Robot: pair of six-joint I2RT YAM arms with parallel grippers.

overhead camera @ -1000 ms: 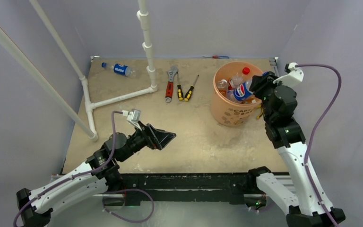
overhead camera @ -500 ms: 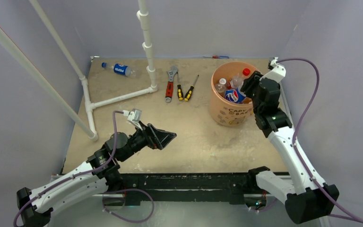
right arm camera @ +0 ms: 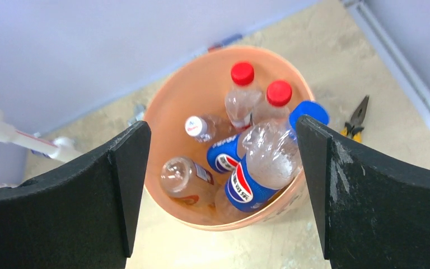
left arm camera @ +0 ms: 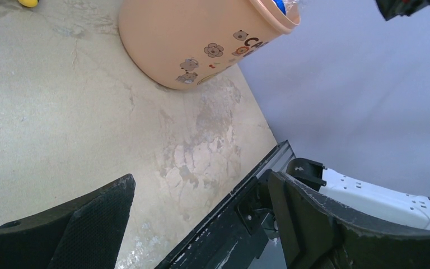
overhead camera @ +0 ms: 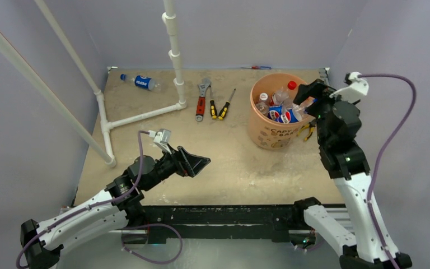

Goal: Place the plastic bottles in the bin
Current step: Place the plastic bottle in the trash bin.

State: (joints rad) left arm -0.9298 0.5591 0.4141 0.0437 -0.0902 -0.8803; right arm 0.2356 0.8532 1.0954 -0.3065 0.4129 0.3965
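Plastic bottles [right arm camera: 241,106]: a heap of them lies inside the bin, with red, white and blue caps showing; one more lies outside it.
Bin [overhead camera: 266,134]: orange, upright on the surface at about 2 o'clock in the top view, and close to full.
Top bottle [right arm camera: 266,168]: Pepsi-labelled, resting on the heap and leaning on the rim at about 3 o'clock in the right wrist view, its blue cap up at the rim.
Right gripper [right arm camera: 221,188]: released, jaws wide apart above the bin mouth with nothing between them; the top bottle lies below, apart from the fingers.
Left gripper [left arm camera: 201,224]: released and empty, hanging over bare surface at about 7 o'clock, well apart from the bin.
Loose bottle [overhead camera: 140,82]: on its side at 10 o'clock in the far corner, beyond the white pipe frame [overhead camera: 145,115].
Other things: wrench [overhead camera: 202,98] and screwdrivers [overhead camera: 221,106] at 12 o'clock; pliers [overhead camera: 308,130] just beside the bin at its 4 o'clock.
Step in hand: by my judgement, the drop into the bin, with the right gripper about to close at the top bottle.
Doing it well: once the jaws reopen, raise the right gripper straight up until the fingers are above the rim, then swing aside; a sideways exit could catch the leaning bottle or tip the bin.
Risk: the top bottle sits high against the rim and may roll out if the bin is knocked.
Left to do: the loose bottle; the left arm looks nearer and should come down across its body, keeping off the pipe.
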